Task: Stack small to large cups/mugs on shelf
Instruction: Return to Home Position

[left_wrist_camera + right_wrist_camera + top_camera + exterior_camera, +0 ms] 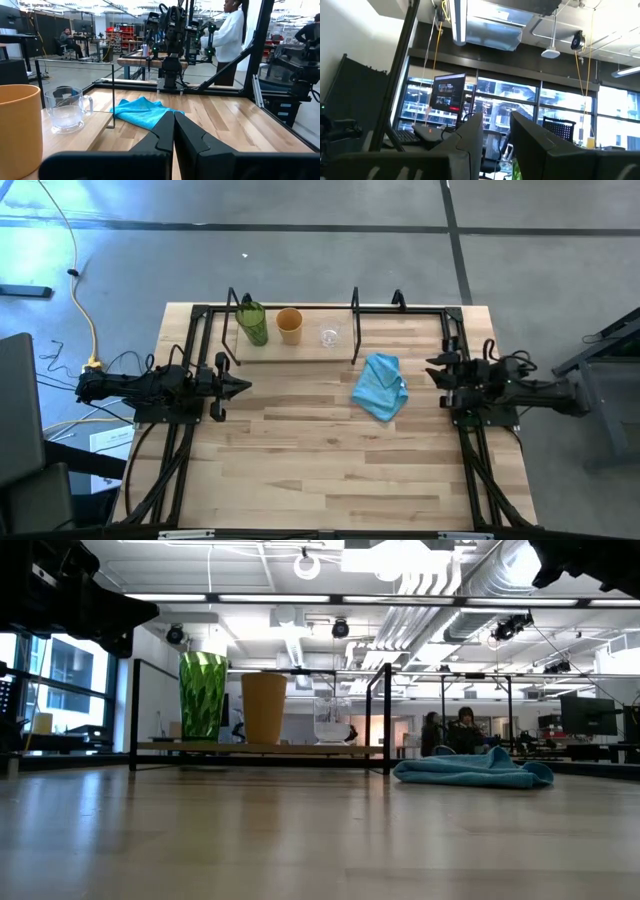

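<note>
Green cup (252, 323), orange cup (290, 326) and clear mug (329, 336) seen from above in a row on the shelf (300, 352), apart from each other; left end effector (238, 387) and right end effector (433, 371) at the two sides of the worktop (330, 460). From low: all three upright. Left wrist: fingers pinched together, empty. Right wrist: fingers parted narrowly, empty. Possible trouble: snagging the blue cloth (381, 386) or a shelf rod (355, 325) if swung low.

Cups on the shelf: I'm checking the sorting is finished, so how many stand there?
3 on the light-wood shelf: tall translucent green cup at the left end, orange-tan cup mid-row, small clear glass mug at the right end. None seems hidden.
</note>
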